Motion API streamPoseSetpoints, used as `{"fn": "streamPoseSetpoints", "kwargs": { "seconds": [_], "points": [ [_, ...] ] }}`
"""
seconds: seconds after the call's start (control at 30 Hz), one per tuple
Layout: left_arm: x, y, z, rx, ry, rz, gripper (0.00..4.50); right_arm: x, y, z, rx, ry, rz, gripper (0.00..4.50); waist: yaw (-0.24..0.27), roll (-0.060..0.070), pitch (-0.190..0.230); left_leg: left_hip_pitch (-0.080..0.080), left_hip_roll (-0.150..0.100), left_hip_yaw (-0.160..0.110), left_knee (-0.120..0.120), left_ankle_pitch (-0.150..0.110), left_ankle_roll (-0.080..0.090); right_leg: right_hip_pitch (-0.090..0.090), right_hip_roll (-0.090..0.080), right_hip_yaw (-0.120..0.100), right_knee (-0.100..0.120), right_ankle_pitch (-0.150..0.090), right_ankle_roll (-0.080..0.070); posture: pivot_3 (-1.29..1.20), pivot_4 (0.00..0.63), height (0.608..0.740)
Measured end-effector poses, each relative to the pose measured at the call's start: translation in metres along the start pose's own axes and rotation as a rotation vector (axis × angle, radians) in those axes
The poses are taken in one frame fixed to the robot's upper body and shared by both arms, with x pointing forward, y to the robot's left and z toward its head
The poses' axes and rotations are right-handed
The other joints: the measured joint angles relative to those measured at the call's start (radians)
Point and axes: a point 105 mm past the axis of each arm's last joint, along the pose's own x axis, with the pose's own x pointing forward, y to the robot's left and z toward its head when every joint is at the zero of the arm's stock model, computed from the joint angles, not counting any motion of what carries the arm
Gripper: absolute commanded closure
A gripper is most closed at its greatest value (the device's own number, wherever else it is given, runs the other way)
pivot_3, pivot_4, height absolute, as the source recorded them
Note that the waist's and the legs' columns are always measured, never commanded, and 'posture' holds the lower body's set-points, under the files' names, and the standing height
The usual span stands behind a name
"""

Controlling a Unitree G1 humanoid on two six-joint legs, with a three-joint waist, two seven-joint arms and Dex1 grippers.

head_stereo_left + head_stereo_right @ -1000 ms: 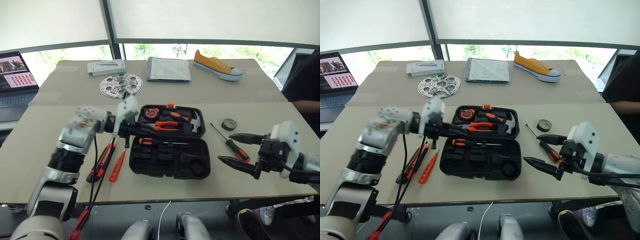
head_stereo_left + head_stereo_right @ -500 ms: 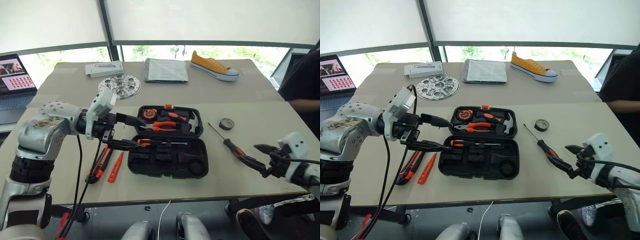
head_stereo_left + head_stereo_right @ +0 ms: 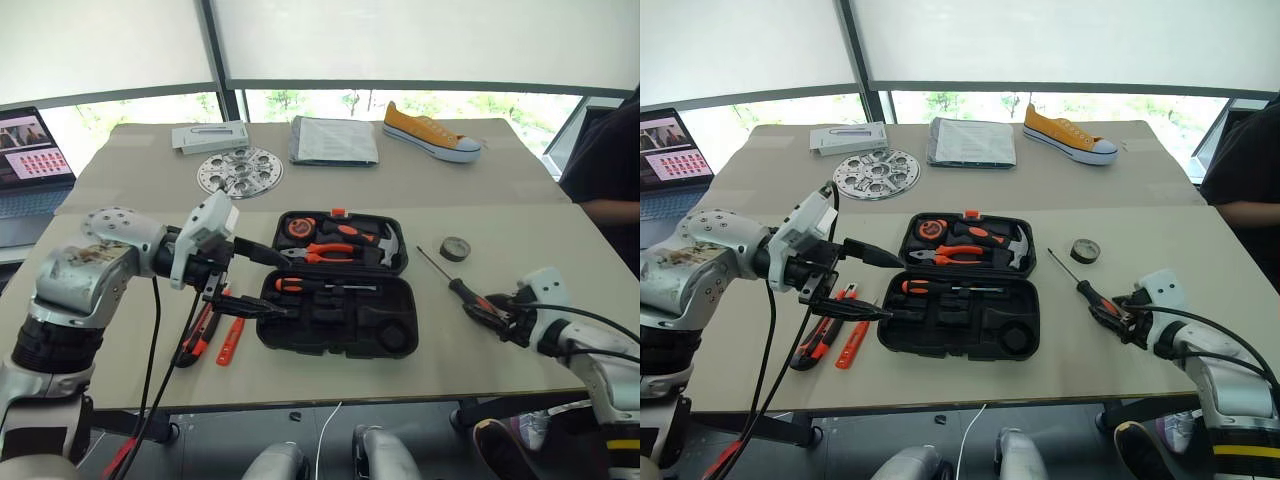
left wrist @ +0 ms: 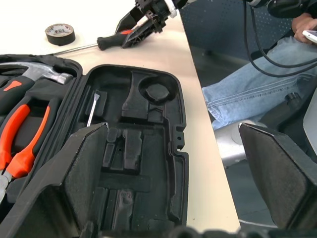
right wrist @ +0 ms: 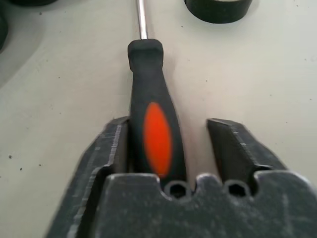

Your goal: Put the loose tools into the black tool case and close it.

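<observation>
right arm: dropped from mid-air to the table; right gripper now straddles the handle of the loose screwdriver, one finger touching it, the other just clear, so not yet clenched.
left arm: pulled back from the case; left gripper released wide, holding nothing.
black tool case: open, one screwdriver seated.
still out: utility knife, tester screwdriver, tape roll.
meaning: grasp looks imminent; several tools remain.
</observation>
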Motion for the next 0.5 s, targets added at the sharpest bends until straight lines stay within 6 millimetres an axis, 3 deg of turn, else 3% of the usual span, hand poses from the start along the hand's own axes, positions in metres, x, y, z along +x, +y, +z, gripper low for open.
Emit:
{"fn": "streamPoseSetpoints", "kwargs": {
  "seconds": [0.07, 0.17, 0.23, 0.3, 0.4, 0.5],
  "points": [
    [-0.001, -0.001, -0.004, -0.015, 0.006, 0.003, 0.0, -0.003, 0.001, 0.0, 0.01, -0.009, 0.0, 3.47, 0.0, 0.0, 0.0, 0.0, 0.0, 0.0, 0.0, 0.0, 0.0, 0.0, 0.0, 0.0, 0.0, 0.0, 0.0, 0.0, 0.15, 0.739],
    [-0.007, -0.002, -0.008, -0.028, 0.028, 0.023, 0.0, -0.006, -0.004, 0.012, 0.03, -0.043, -0.001, 3.48, -0.003, 0.0, 0.0, 0.0, -0.001, 0.002, 0.001, 0.0, 0.0, 0.0, 0.0, 0.001, 0.0, 0.0, 0.0, 0.0, 0.15, 0.739],
    [-0.013, -0.003, -0.013, -0.043, 0.044, 0.042, 0.0, -0.01, -0.009, 0.033, 0.021, -0.09, 0.008, 3.48, -0.007, 0.001, 0.001, 0.001, 0.0, 0.003, 0.0, 0.0, 0.0, -0.001, 0.001, 0.002, 0.0, 0.0, 0.0, 0.0, 0.15, 0.739],
    [-0.02, -0.006, -0.018, -0.058, 0.064, 0.06, 0.0, -0.015, -0.005, 0.068, -0.054, -0.156, 0.075, 3.48, -0.015, 0.002, 0.001, 0.001, 0.001, 0.004, -0.002, 0.0, 0.0, -0.002, 0.001, 0.003, 0.001, 0.0, 0.0, 0.0, 0.15, 0.739],
    [-0.023, -0.013, -0.027, -0.07, 0.093, 0.061, 0.0, -0.02, 0.035, 0.11, -0.271, -0.22, 0.295, 3.48, -0.018, 0.002, 0.001, 0.001, 0.004, 0.003, -0.003, 0.0, 0.0, -0.001, 0.002, 0.001, 0.0, -0.001, -0.002, 0.0, 0.15, 0.739],
    [-0.022, -0.017, -0.03, -0.059, 0.103, 0.052, 0.0, -0.006, 0.09, 0.11, -0.443, -0.189, 0.548, 3.48, -0.021, 0.001, 0.002, 0.001, 0.003, 0.004, -0.002, 0.0, 0.0, -0.001, 0.002, 0.001, -0.001, -0.001, -0.002, 0.0, 0.15, 0.739]
  ]
}}
